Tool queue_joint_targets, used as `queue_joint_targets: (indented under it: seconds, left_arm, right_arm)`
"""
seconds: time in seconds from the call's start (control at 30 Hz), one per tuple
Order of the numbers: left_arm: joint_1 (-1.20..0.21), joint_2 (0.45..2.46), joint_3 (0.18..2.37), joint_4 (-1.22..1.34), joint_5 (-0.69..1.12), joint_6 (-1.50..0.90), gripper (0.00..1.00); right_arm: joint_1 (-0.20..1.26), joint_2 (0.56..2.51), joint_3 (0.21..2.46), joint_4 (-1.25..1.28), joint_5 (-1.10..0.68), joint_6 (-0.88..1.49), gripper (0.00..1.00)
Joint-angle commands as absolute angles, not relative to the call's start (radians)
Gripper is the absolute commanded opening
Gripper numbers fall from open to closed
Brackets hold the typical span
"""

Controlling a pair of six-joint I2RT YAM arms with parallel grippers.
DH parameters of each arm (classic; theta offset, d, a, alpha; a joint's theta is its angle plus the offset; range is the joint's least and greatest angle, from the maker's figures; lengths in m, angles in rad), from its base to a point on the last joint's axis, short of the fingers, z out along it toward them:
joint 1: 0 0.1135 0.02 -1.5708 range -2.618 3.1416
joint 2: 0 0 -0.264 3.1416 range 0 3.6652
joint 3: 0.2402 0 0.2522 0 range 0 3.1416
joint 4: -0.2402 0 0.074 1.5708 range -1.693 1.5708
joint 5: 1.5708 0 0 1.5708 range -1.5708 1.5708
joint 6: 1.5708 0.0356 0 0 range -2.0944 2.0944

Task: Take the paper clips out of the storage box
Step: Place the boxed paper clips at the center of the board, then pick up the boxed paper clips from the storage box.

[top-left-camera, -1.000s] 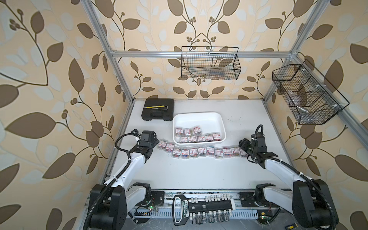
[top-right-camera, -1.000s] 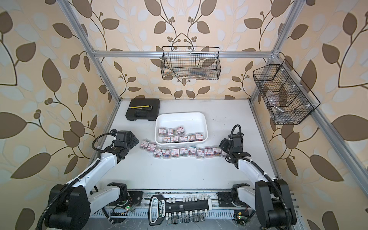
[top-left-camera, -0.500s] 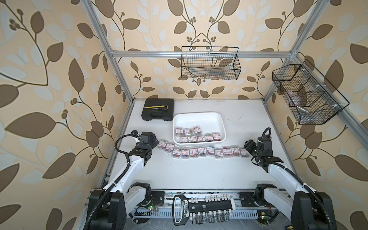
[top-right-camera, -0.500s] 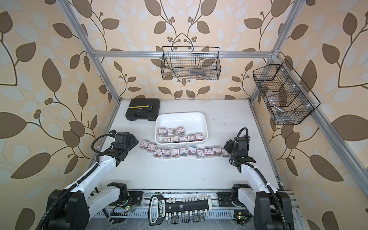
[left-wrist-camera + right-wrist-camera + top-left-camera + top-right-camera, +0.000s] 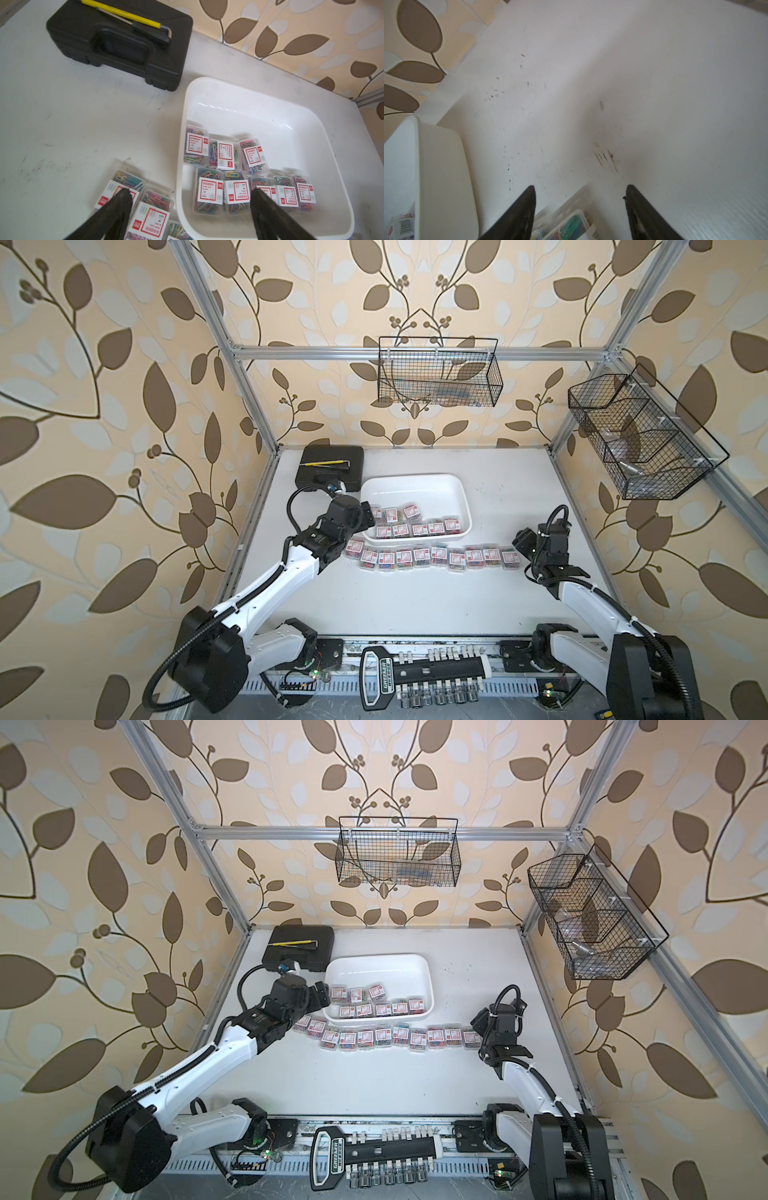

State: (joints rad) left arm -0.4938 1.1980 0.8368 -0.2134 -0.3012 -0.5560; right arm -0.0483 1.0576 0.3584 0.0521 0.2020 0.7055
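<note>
Left wrist view tells me the most: the left gripper point(image 5: 190, 193) now hangs over the near left corner of the storage box point(image 5: 259, 124). A second ago, in the top views, it sat out beside the left end of the row already laid on the table point(image 5: 415, 605). I read that as one drop-off finished and the gripper back for another pick. Its fingers stand wide apart and carry nothing. One fingertip point(image 5: 122, 197) is over the clip boxes outside the wall and the other is over those inside, so the jaws straddle the rim and touch nothing that I can make out.

The paper clips point(image 5: 417, 526) left in the storage box number eight, bunched against its near wall, and the far half is bare. The row point(image 5: 438, 558) on the table runs just in front of the storage box, from the left gripper across to the right gripper point(image 5: 519, 545).

That right gripper has drawn back a little from the right end of the row. In the right wrist view its fingers are roughly half parted, with one clip box point(image 5: 571, 226) lying low between them. I see no contact there, so I judge that one released. The task looks past half done, with eight still to lift out.
</note>
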Motion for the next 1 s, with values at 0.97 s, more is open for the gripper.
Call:
queue_joint_targets:
  seconds: [0.97]
  left_arm:
    - [-0.683, 2.081, 1.551, -0.499, -0.360, -0.766, 0.75]
  right_arm:
    - [0.021, 1.103, 0.405, 0.091, 0.298, 0.684, 0.69]
